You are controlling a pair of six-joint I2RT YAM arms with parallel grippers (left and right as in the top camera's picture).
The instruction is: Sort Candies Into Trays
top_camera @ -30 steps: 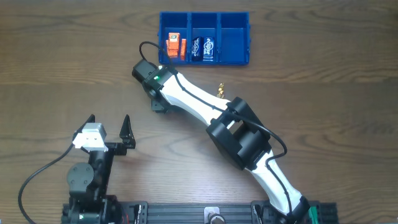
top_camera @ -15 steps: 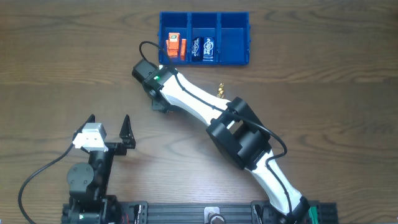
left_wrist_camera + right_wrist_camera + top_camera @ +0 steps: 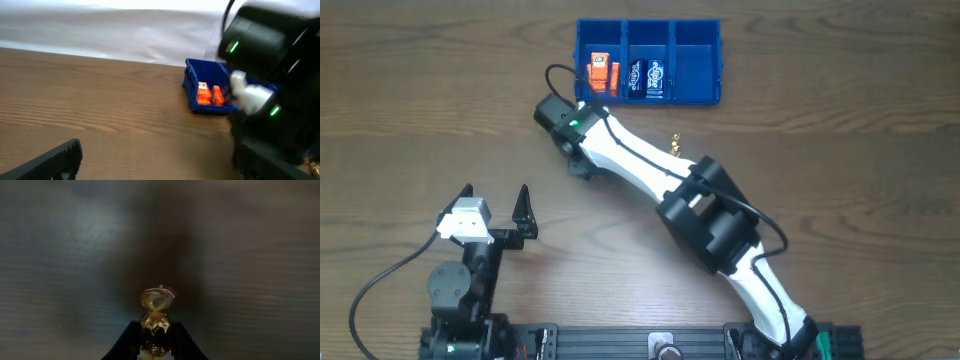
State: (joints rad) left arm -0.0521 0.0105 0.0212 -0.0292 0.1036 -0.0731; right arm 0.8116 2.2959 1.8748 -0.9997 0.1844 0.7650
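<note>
Edging toward the blue tray, my right gripper pinches a gold candy just short of its near corner, for carrying in; my left gripper idles, fingers apart.

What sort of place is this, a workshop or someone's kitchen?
Likely a robot lab bench, not a kitchen: two arms mounted at the edge of a wooden table, a blue tray of sorted candies, and a plain white backdrop.
</note>
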